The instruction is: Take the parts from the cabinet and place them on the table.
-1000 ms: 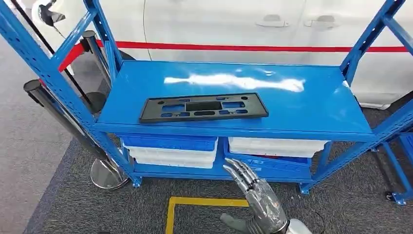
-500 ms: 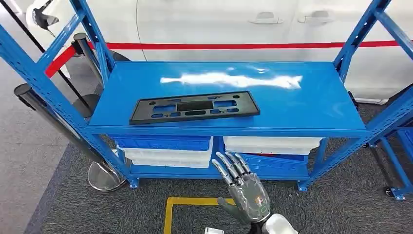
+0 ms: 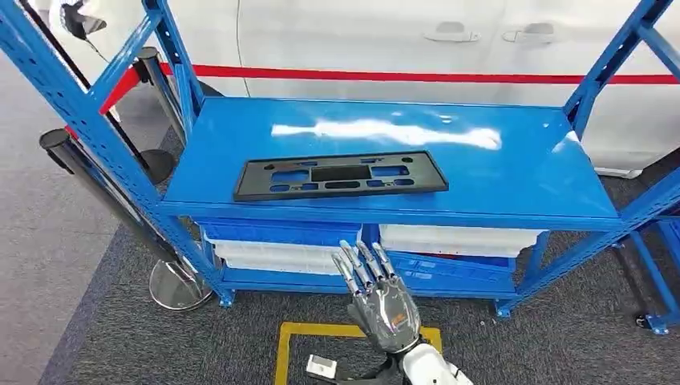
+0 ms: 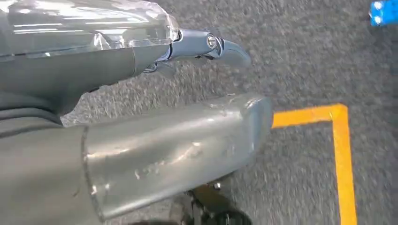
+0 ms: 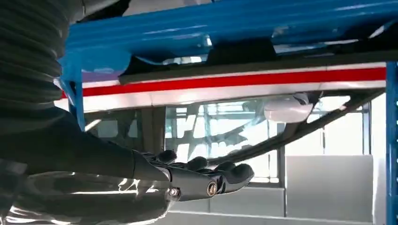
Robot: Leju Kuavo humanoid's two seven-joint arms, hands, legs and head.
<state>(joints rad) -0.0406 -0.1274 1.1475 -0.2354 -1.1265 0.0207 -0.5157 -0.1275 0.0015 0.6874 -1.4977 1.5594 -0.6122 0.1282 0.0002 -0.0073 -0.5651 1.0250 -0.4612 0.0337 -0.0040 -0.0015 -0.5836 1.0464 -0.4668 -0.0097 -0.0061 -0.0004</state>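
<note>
- Black part (image 3: 340, 176): flat on the blue cabinet shelf (image 3: 513, 172) (front left).
- Right robot hand (image 3: 378, 295): released, fingers straight, before the shelf.
- Left robot hand (image 4: 141, 93): released, above carpet.

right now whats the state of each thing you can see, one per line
black part: lying flat on the blue shelf, untouched
right hand: empty, fingers apart, raised below the shelf edge
left hand: empty, over the carpet
bins: stacked on the lower shelf

One black part (image 3: 340, 176), four bins (image 3: 279, 233).
</note>
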